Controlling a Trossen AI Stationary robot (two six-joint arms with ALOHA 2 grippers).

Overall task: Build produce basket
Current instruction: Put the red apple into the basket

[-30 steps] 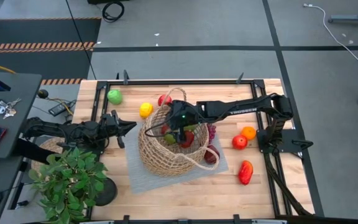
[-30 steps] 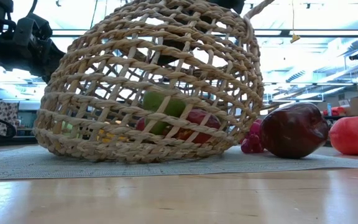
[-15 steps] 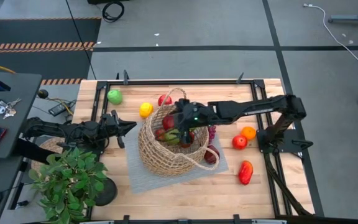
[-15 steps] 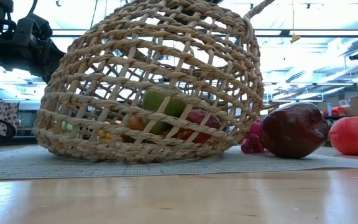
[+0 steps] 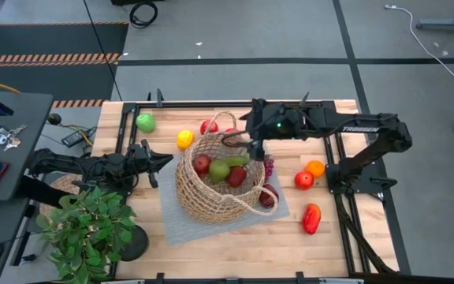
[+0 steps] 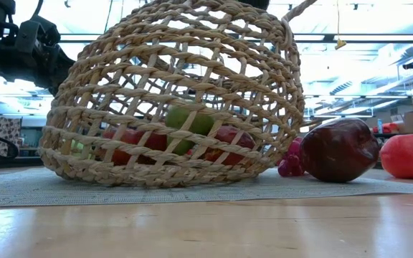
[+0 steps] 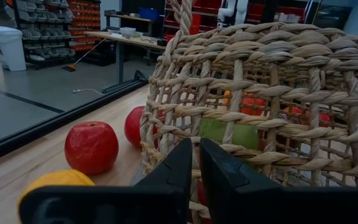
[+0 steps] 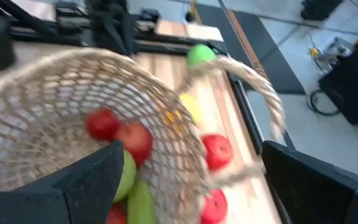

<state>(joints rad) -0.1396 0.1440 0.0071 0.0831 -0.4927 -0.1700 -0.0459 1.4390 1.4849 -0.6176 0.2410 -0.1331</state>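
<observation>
near: red pepper (image 5: pixel 311 218) x1, dark apple (image 5: pixel 268 196) x1 | mid: basket (image 5: pixel 211 201) on mat (image 5: pixel 172 221), red x3, green x2 inside | left gripper (image 5: pixel 162 162) pressed together beside basket | far: right gripper (image 5: pixel 247 140) spread, empty, over rim

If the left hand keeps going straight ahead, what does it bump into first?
Most likely the basket. The shut left hand points right at its woven wall, which fills the wrist view. A red apple and something yellow sit off to one side, out of its line.
</observation>
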